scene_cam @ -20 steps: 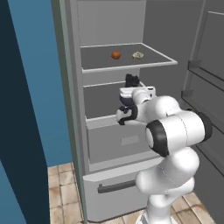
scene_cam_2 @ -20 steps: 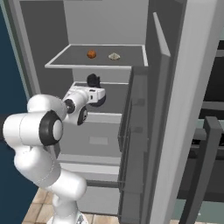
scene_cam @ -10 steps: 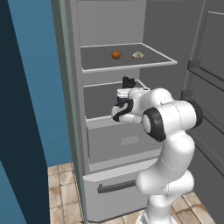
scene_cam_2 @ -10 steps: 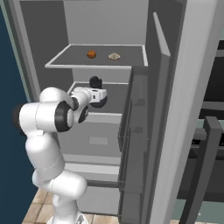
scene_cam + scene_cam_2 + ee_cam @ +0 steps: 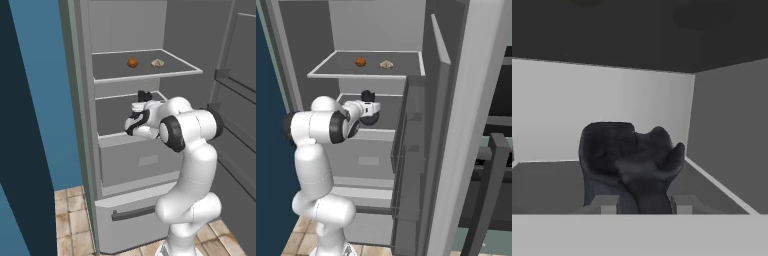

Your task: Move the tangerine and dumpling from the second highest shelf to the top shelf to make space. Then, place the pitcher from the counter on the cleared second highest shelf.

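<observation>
The tangerine (image 5: 132, 62) (image 5: 360, 61) and the dumpling (image 5: 157, 63) (image 5: 386, 64) lie side by side on the top shelf (image 5: 150, 75) (image 5: 356, 76). One level down, my gripper (image 5: 144, 103) (image 5: 369, 104) (image 5: 639, 205) reaches in over the second highest shelf (image 5: 112, 112) (image 5: 393, 107), shut on the dark pitcher (image 5: 144, 95) (image 5: 367, 95) (image 5: 629, 160). In the hand view the pitcher stands upright between my fingertips (image 5: 609, 204), low on the shelf and close to its right wall. I cannot tell whether its base touches the shelf. The counter is out of view.
A grey drawer front (image 5: 142, 160) (image 5: 368, 160) sits below the shelves, and a lower drawer with a dark handle (image 5: 132, 214) under it. The open fridge door (image 5: 416, 150) stands close on the right. A blue wall (image 5: 45, 100) is on the left.
My arm has folded in, its elbow swinging towards the fridge. The hand with the pitcher has shifted slightly left and deeper over the second highest shelf. Tangerine and dumpling have not moved.
</observation>
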Robot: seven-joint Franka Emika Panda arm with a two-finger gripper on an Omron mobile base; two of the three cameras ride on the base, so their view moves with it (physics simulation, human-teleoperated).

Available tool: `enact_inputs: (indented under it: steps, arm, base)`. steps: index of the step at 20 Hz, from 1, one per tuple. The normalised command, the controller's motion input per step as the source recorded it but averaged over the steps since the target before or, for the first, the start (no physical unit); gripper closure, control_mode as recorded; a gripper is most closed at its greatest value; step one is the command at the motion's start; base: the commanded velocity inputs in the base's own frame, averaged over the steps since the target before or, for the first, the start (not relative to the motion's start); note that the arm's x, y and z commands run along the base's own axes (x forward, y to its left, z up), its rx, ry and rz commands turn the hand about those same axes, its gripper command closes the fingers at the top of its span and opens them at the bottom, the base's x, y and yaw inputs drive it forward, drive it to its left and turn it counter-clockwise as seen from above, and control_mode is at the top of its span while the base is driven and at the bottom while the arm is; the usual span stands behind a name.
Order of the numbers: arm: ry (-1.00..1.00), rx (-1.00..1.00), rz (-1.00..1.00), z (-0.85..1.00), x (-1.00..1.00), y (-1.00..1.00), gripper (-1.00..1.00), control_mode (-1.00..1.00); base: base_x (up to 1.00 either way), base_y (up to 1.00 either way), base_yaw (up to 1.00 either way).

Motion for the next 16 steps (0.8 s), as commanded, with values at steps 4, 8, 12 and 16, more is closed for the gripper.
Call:
enact_inputs:
  steps: [4, 8, 12, 16]
  arm:
    - [0.0, -0.05, 0.0, -0.41, 0.22, 0.0, 1.0, -1.0]
    - [-0.03, -0.08, 0.0, -0.4, 0.16, 0.0, 1.0, -1.0]
    - [-0.07, -0.11, 0.0, -0.38, 0.06, 0.03, 1.0, -1.0]
    - [-0.08, -0.11, 0.0, -0.33, 0.02, 0.04, -1.0, -1.0]
  base:
    - [0.0, 0.0, 0.0]
    - [0.0, 0.0, 0.0]
    - [0.0, 0.0, 0.0]
    - [0.0, 0.0, 0.0]
